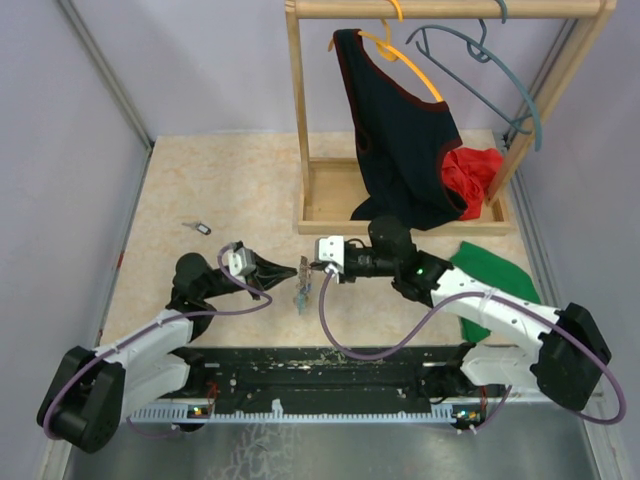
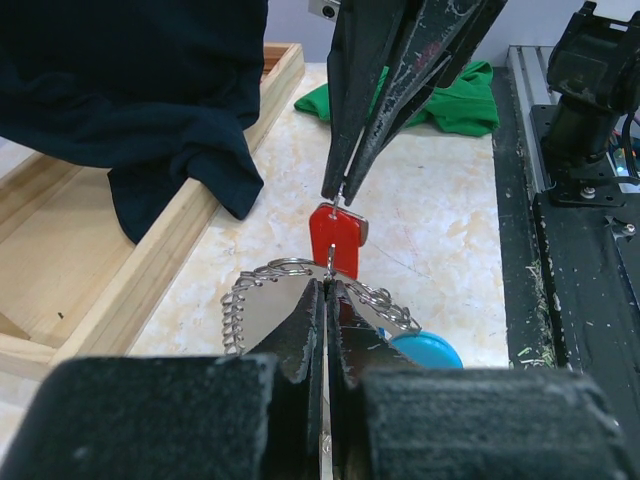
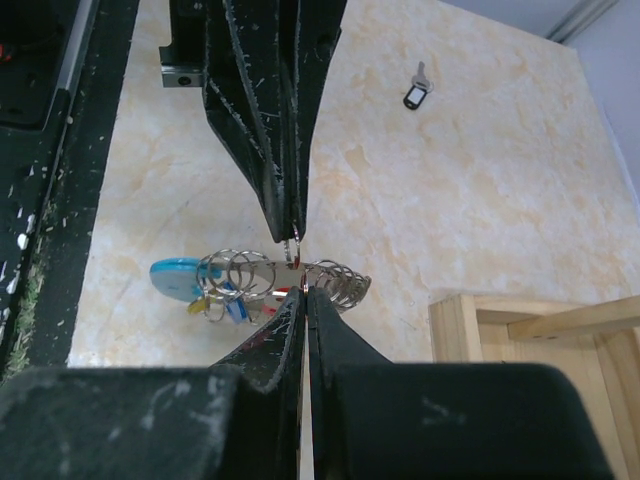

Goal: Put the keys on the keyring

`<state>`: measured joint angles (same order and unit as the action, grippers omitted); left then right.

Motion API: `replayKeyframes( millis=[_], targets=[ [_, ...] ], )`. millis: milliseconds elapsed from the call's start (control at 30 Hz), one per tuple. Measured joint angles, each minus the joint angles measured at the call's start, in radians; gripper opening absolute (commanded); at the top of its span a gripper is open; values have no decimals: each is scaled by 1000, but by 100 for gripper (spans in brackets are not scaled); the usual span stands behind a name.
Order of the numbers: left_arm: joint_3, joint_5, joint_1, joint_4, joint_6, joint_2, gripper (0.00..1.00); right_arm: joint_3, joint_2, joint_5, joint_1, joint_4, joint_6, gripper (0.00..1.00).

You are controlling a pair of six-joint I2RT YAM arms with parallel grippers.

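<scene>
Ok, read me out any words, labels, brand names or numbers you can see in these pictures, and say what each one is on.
None: no word, number or logo can be read in any view.
The red key: plain head, no marking visible.
The keyring and its light-blue section: plain.
The black key on the table: too small to tell.

Left wrist cam: the near side of the keyring [image 2: 236, 312] is lost behind the left gripper [image 2: 328, 288]. Its light-blue section [image 2: 428, 350] only half peeks out beside the fingers. How much of the red key [image 2: 335, 240] the right gripper [image 2: 340, 192] actually pinches is too small to tell. The black key [image 3: 416, 95], well beyond the tips, is just a speck.
</scene>
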<state>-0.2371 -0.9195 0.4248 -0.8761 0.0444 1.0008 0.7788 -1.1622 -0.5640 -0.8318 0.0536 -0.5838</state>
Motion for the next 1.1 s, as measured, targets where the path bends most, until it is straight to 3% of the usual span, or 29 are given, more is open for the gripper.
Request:
replayKeyframes(
  millis=[1100],
  targets=[
    [0,-10,0,-8,-12,0,1,14,-45,40,-37,-24,-16,0]
  ],
)
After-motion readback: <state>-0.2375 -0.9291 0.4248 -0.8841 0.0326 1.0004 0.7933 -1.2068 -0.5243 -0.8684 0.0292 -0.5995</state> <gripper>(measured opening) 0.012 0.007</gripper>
